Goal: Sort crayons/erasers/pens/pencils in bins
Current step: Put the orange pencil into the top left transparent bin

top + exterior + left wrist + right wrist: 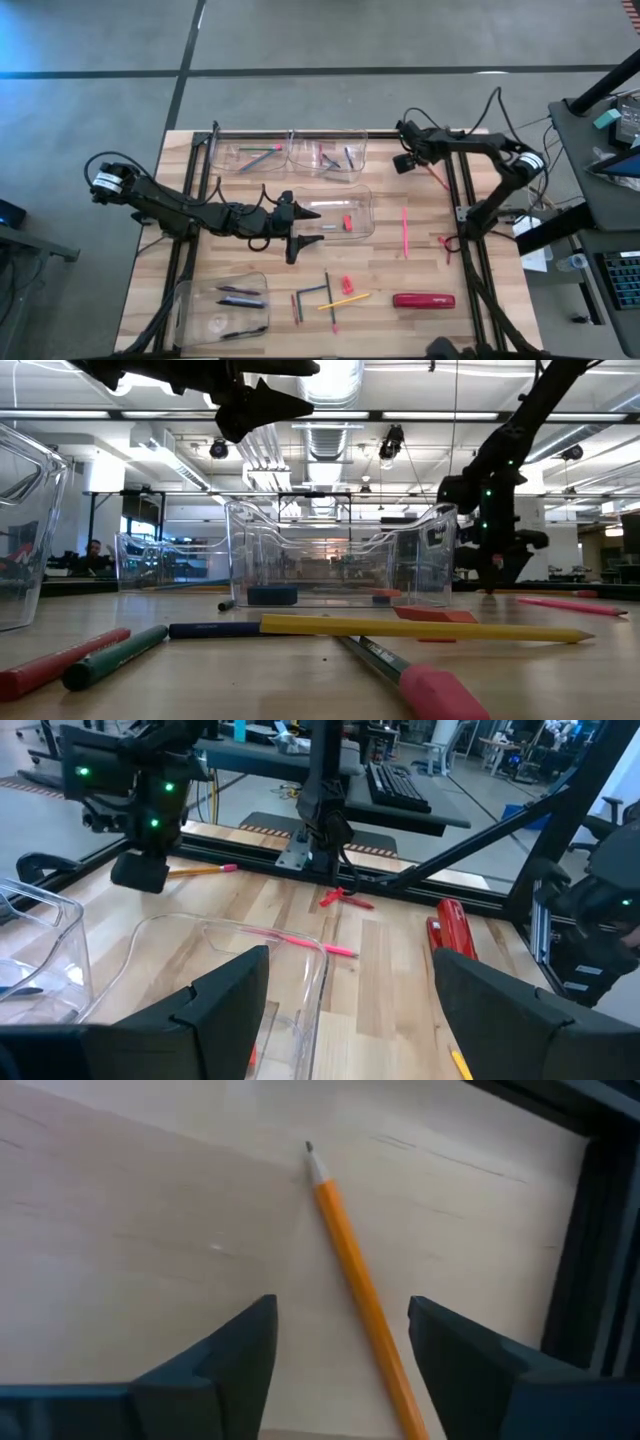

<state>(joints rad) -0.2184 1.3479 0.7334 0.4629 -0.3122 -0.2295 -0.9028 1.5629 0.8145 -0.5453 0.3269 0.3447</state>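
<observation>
Your orange pencil [355, 1285] lies flat on the table at about one o'clock, close to the right frame rail, with the right gripper [340, 1370] hanging over it, fingers spread and empty, the pencil running up between them. In the high view that gripper [408, 160] sits just right of the two far bins [292, 138], which stand side by side at twelve o'clock and hold a few sticks. A third bin [362, 195] stands at the centre with a small red eraser [347, 222] inside; the left gripper [298, 238] hovers over its left edge, fingers wide apart and holding nothing. At three o'clock from that bin you have a pink pencil [405, 231] lying on bare wood. The fourth bin [183, 297] sits at seven o'clock with dark sticks in it. At six o'clock a loose cluster lies on the table: a yellow pencil [343, 299], a few dark sticks crossed beside it and another red eraser [347, 285]. Just right of those, at five o'clock, lies a red oblong object [423, 300].
</observation>
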